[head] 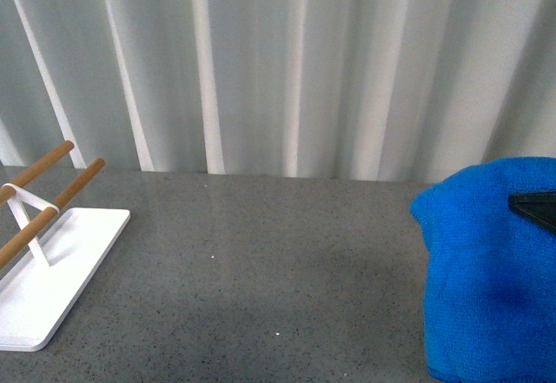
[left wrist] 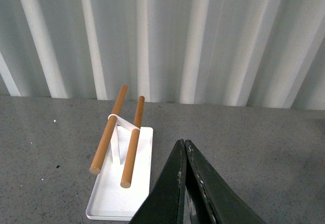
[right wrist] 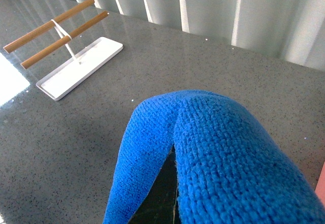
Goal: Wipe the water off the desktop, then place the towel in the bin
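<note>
Since the towel is up off the table, what the coming move turns on is where the bin lies from the arm that carries it. At the far left of the front view stands the rack (head: 82, 248), a flat white tray with two wooden rods (head: 43, 168) above it; nothing lies in the tray and nothing hangs on the rods. The left tool (left wrist: 184, 146) shows only in its own wrist view, its two dark fingers (left wrist: 167, 188) pressed together on nothing, pointing towards the rack and well apart from the towel. The table (head: 261, 261) runs grey and speckled across the middle; no puddle or wet streak can be made out on it, so the wiping looks done, though glare could hide a thin film. At the right the towel (head: 491, 287) hangs in a thick fold, draped over the right tool (head: 536, 209), of which only a dark tip pokes out. Those jaws pinch the cloth. The towel's long axis runs downward, its lower end out of frame. The bin (right wrist: 322, 189) shows only as a salmon-pink sliver at the edge of the right wrist view, near the towel; its opening and contents are out of sight. The right arm is plainly the nearer, and what remains looks like a short carry towards that pink wall, then a release over the opening
</note>
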